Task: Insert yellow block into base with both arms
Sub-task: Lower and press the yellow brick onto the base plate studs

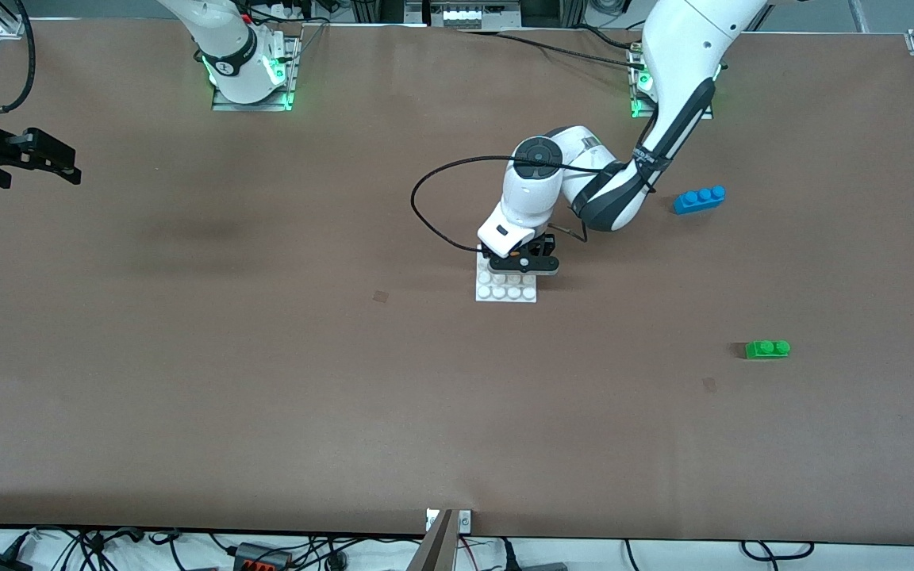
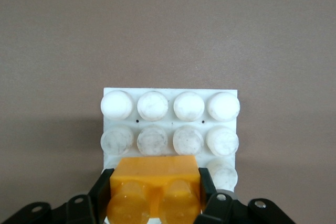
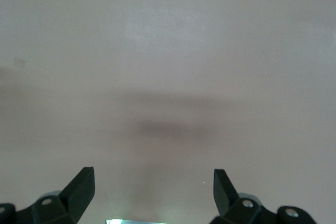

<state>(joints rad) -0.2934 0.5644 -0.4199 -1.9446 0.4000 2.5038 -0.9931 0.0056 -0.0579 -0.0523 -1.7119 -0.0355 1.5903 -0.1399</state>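
The small orange-yellow two-stud plastic brick (image 2: 153, 191) was held clenched in the left gripper (image 2: 155, 198), low over the edge rows of the flat white square studded plastic base plate (image 1: 506, 289) farthest from the front camera. Whether it was pressed fully home could not be told; seating and release were judged outstanding. The right gripper (image 3: 154, 186) was found waiting, fingers spread and empty, over bare brown table (image 1: 266, 357).
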